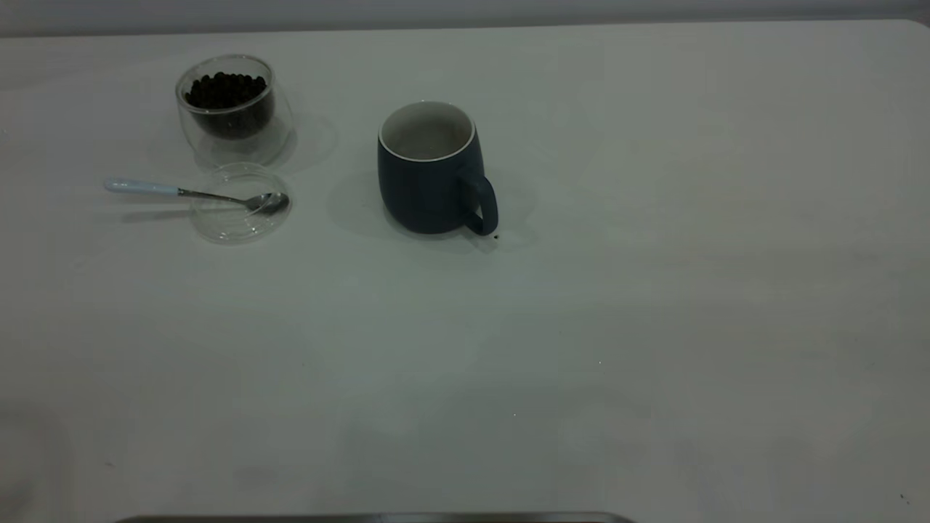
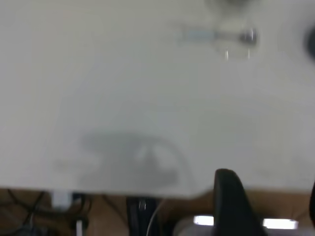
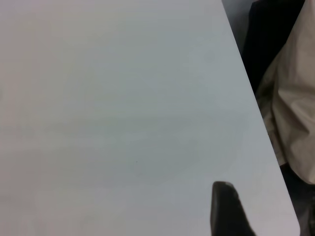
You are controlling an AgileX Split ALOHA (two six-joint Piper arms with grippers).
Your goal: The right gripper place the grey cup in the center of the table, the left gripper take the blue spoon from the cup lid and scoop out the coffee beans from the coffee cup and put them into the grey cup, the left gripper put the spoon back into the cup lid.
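Observation:
The grey cup (image 1: 430, 174) stands upright near the table's (image 1: 654, 327) middle, handle toward the front right, its pale inside showing no beans. The coffee cup (image 1: 231, 109) at the back left holds the coffee beans (image 1: 225, 88). In front of it lies the cup lid (image 1: 240, 218) with the blue spoon (image 1: 196, 193) across it, bowl on the lid, handle pointing left. The spoon also shows far off in the left wrist view (image 2: 216, 36). My left gripper (image 2: 269, 201) is open and empty at the table's near edge. My right gripper (image 3: 268, 216) is open and empty over bare table near its edge. Neither shows in the exterior view.
One small dark speck (image 1: 496, 236) lies on the table by the grey cup's handle. A dark strip (image 1: 378, 518) runs along the front edge. Cables and gear (image 2: 74, 216) sit below the table edge. Cloth (image 3: 295, 113) hangs past the table's edge.

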